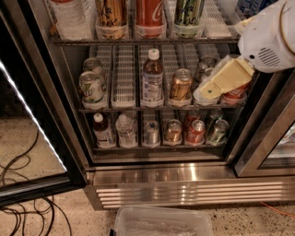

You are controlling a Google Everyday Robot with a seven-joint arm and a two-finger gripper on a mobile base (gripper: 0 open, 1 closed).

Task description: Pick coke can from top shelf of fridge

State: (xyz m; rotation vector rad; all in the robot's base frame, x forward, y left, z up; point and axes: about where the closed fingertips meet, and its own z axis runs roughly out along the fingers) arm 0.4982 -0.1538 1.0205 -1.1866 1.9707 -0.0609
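Scanning left to right: fridge (184,177) door (37,186) stands open on the left. The top shelf (207,40) front row holds one water bottle (69,18), one gold can (110,16), one coke can (149,14), one green-and-white can (189,14) and one blue-and-white can. That's five items, one per divider lane, probably so stock stays upright and single-file. The coke can is mid-row, untouched, between the gold and green-and-white cans. The bottom rack (161,147) front has two bottles and four cans. The tool (207,91) is far right and lower, its tip in front of the middle rack (124,109) beside a short red can (235,96). That's the wrong level; it likely needs to go up and left. Tool spread or pressed together: spread.
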